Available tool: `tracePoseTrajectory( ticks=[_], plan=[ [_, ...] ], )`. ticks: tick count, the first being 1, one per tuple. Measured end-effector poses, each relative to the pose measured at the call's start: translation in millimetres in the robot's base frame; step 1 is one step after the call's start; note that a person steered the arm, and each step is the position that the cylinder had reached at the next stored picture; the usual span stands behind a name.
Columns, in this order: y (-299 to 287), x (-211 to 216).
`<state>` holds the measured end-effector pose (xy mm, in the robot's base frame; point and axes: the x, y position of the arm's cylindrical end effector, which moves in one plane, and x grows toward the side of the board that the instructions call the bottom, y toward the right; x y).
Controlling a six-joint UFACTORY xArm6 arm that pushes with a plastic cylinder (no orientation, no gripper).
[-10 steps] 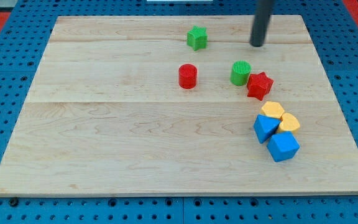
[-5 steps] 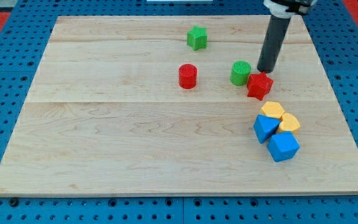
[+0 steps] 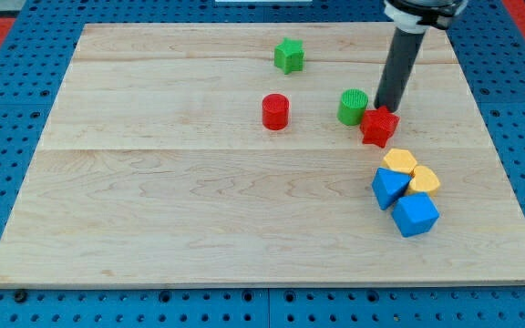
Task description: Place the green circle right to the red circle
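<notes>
The green circle [image 3: 353, 107] stands on the wooden board, to the view's right of the red circle [image 3: 275, 111], with a gap between them. A red star [image 3: 380, 125] touches the green circle's lower right side. My tip [image 3: 388, 107] is down on the board just right of the green circle and at the top edge of the red star, close to both.
A green star [image 3: 288, 55] lies near the view's top, above the red circle. A cluster of two yellow blocks [image 3: 399, 162] [image 3: 424, 179] and two blue blocks [image 3: 389, 187] [image 3: 416, 215] sits at the lower right. The wooden board [image 3: 153, 200] rests on a blue pegboard.
My tip has come down from the view's top toward the bottom, ending beside the green circle and against the red star. The red star has shifted slightly left; other blocks are unmoved.
</notes>
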<state>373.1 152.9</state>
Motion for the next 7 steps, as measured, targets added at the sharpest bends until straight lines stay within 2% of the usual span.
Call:
tracePoseTrajectory(
  ticks=[7],
  plan=[
    [-9,-11]
  ],
)
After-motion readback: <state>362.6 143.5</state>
